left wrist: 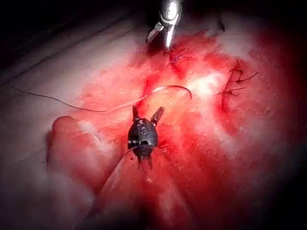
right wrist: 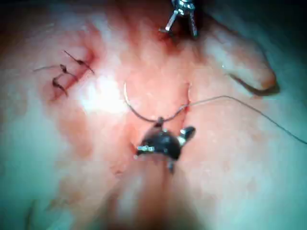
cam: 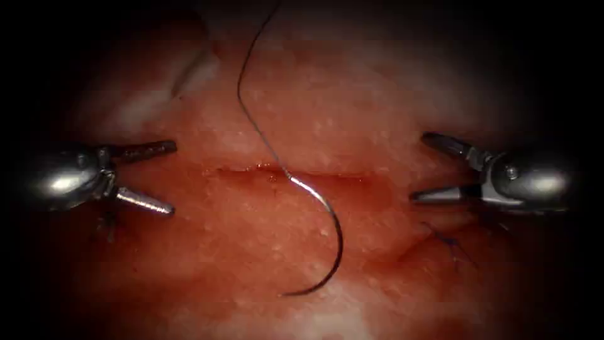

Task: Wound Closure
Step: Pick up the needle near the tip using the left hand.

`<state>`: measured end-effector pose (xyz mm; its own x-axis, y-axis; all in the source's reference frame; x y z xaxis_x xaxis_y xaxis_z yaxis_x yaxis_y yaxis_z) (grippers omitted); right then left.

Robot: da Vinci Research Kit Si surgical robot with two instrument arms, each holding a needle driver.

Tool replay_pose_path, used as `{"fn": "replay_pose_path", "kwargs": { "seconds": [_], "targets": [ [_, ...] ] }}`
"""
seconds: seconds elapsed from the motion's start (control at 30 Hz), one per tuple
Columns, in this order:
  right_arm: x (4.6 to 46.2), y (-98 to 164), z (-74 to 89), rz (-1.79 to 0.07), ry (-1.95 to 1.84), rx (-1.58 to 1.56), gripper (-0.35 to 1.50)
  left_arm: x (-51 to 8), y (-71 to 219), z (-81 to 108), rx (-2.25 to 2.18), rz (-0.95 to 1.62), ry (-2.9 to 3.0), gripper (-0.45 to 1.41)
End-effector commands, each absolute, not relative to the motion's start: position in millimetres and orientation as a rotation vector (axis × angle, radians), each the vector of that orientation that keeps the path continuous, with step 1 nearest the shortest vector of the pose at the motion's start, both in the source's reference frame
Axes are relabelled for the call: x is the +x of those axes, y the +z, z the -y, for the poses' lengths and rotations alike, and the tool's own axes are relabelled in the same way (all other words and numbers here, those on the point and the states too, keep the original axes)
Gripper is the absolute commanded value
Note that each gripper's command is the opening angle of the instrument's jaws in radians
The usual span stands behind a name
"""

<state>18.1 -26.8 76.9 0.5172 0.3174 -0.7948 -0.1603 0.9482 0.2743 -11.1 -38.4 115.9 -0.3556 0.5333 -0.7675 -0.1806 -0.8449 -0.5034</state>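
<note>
- Left tool (cam: 165, 178): jaws spread apart, holding nothing, at the left end of the cut (cam: 283, 171).
- Right tool (cam: 423, 169): jaws likewise parted and empty, at the right end.
- Needle (cam: 333, 233): lies free on the tissue (cam: 352, 113) between the tools, curving from the cut toward the viewer.
- Thread (cam: 248, 113): trails from the needle's end across the far tissue.
- Finished stitches (cam: 450, 242): near the right tool.

The left hand (left wrist: 145, 114) stood open and empty on the tissue (left wrist: 201, 143), well to the left of the needle (left wrist: 168, 88). Thread (left wrist: 57, 100) trailed from the needle; the right hand (left wrist: 162, 36) gaped beyond it.
</note>
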Motion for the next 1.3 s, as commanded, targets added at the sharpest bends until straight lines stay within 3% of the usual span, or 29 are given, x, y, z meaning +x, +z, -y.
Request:
{"fn": "replay_pose_path", "kwargs": {
  "seconds": [0.03,0.2,0.77,1.3],
  "targets": [
    [18.8,77.3,27.2,-0.988,0.290,0.174,1.03,-11.6,116.5,38.7,-1.445,0.467,2.227,0.69],
    [18.9,77.2,27.3,-0.978,0.299,0.160,1.15,-11.8,116.4,38.9,-1.445,0.466,2.227,0.69],
    [18.8,77.6,27.5,-0.935,0.365,0.146,1.20,-15.3,116.7,41.4,-1.320,0.526,2.200,0.65],
    [19.0,77.7,27.8,-0.903,0.364,0.144,1.18,-24.0,114.3,46.2,-0.995,0.601,2.288,0.90]
  ]
}}
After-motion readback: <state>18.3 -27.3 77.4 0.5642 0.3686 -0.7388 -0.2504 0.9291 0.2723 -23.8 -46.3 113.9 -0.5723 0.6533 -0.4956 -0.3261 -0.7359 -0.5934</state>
